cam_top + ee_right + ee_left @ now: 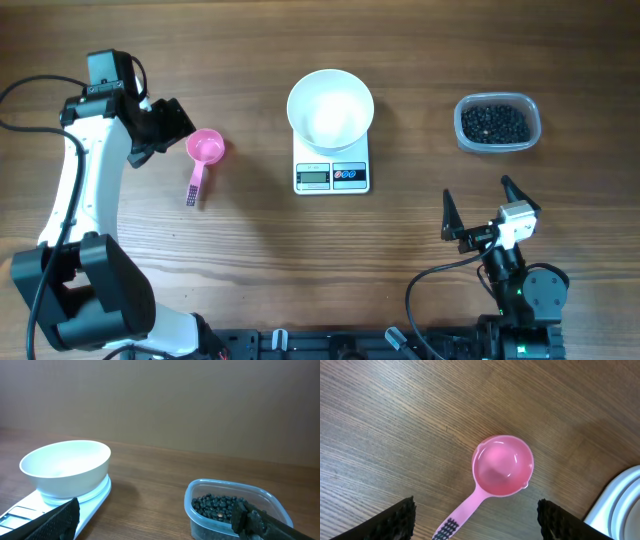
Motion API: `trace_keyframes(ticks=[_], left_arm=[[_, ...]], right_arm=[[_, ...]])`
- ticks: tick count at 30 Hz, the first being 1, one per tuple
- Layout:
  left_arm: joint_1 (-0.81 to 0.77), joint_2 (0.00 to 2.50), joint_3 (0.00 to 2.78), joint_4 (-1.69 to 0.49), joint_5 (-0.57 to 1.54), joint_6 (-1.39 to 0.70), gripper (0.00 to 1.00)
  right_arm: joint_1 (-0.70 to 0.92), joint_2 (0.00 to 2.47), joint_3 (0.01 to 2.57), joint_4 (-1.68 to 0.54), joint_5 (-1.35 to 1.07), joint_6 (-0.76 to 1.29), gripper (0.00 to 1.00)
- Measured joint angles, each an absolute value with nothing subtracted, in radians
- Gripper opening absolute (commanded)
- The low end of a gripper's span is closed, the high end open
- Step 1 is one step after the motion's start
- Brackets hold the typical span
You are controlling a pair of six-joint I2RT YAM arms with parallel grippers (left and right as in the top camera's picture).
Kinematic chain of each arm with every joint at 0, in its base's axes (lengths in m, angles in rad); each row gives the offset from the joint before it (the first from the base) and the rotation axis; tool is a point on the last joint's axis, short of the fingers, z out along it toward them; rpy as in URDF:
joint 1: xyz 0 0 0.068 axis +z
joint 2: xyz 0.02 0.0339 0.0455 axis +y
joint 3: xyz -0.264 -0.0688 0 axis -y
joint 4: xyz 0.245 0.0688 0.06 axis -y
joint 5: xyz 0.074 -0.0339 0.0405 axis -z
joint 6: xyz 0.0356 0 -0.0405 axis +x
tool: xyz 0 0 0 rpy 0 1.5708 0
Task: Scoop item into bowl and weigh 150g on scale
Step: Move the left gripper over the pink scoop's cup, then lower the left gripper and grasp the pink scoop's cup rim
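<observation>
The white bowl (pixel 330 108) stands empty on the white scale (pixel 332 172) at the table's middle; both show in the right wrist view, bowl (pixel 66 467) on scale (pixel 90 504). Black beans, the item (pixel 494 122), fill a clear plastic tub (pixel 497 142) at the right, item (pixel 218 506). A pink scoop (pixel 204 153) lies empty on the wood left of the scale, handle toward the front. My left gripper (pixel 172 125) hovers just left of it, open; its wrist view looks down on the scoop (pixel 502 466) with the handle between the fingers. My right gripper (pixel 478 203) stands open near the front right.
The scale's grey display and two round buttons (pixel 348 176) face the front edge. A corner of the scale and bowl rim (pixel 621 507) shows at the right of the left wrist view. Cables trail along the table's front edge.
</observation>
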State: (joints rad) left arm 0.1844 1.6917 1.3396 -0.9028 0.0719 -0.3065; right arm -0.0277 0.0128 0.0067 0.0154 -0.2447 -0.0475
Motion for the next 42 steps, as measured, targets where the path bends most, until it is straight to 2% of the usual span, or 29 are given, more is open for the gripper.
trace_keyframes(ticks=[3, 6, 7, 8, 10, 11, 16, 21, 42], left_arm=[[0.184, 1.700, 1.340, -0.900, 0.072, -0.307, 0.88], [0.184, 1.724, 1.340, -0.900, 0.072, -0.311, 0.99], [0.184, 1.734, 1.340, -0.900, 0.072, -0.317, 1.00], [0.184, 1.740, 1.340, -0.900, 0.072, -0.316, 1.00], [0.184, 1.751, 1.340, -0.899, 0.072, -0.320, 0.88], [0.184, 1.753, 1.340, -0.899, 0.072, -0.323, 0.86], [0.184, 1.754, 1.340, -0.896, 0.072, -0.321, 0.86], [0.184, 1.754, 1.340, -0.881, 0.072, -0.321, 0.80], [0.184, 1.757, 1.234, -0.739, 0.076, -0.321, 0.79]], right_arm=[[-0.028, 0.013, 0.007, 0.015, -0.245, -0.047, 1.00], [-0.028, 0.013, 0.007, 0.015, -0.245, -0.047, 1.00], [-0.028, 0.013, 0.007, 0.015, -0.245, -0.047, 1.00], [-0.028, 0.013, 0.007, 0.015, -0.245, -0.047, 1.00], [-0.028, 0.013, 0.007, 0.015, -0.245, -0.047, 1.00], [-0.028, 0.013, 0.007, 0.015, -0.245, -0.047, 1.00], [-0.028, 0.013, 0.007, 0.015, -0.245, -0.047, 1.00], [-0.028, 0.013, 0.007, 0.015, -0.245, -0.047, 1.00], [-0.028, 0.013, 0.007, 0.016, -0.245, -0.047, 1.00]])
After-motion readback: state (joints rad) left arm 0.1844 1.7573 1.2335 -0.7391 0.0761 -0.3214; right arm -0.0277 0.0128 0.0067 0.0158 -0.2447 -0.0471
